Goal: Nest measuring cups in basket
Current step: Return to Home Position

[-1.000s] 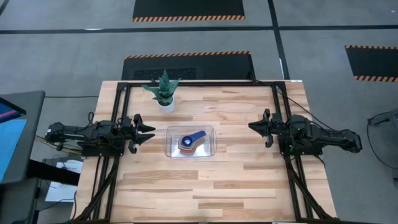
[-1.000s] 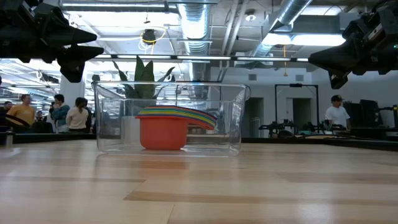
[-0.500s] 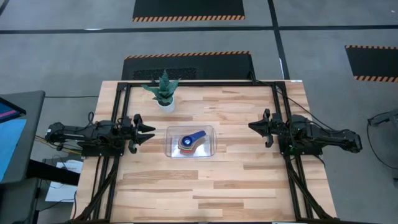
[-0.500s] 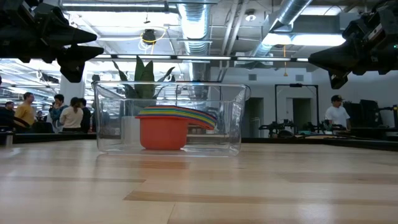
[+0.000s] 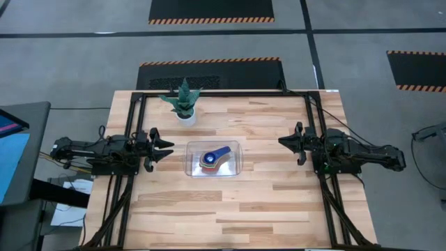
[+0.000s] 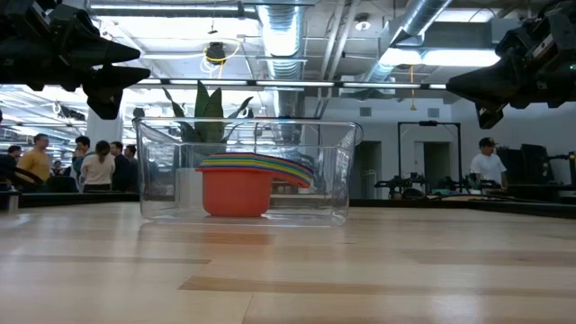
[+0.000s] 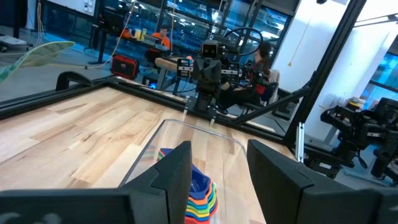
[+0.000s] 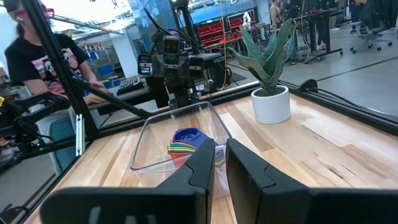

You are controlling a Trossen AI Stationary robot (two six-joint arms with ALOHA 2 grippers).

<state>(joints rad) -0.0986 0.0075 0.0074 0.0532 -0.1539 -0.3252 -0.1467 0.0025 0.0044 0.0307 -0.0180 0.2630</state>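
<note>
The measuring cups [image 5: 212,159] sit nested in one stack inside the clear basket [image 5: 191,167]. The dark blue one is on top and the red one at the bottom [image 6: 236,193]. The stack rests on the basket's floor, and the basket stands on the table's middle. My left gripper [image 5: 171,149] hovers open above the table, left of the basket and pointing at it. My right gripper [image 5: 280,141] hovers slightly open to the right of the basket. The cups [image 7: 199,193] show past my left gripper [image 7: 219,152], and the cups [image 8: 186,144] show past my right gripper [image 8: 220,146].
A white pot with a green plant [image 5: 185,115] stands on the table beyond the basket, toward the far left. Black frame rails [image 5: 132,174] run along the table's left and right sides. People stand in the room behind [image 6: 90,166].
</note>
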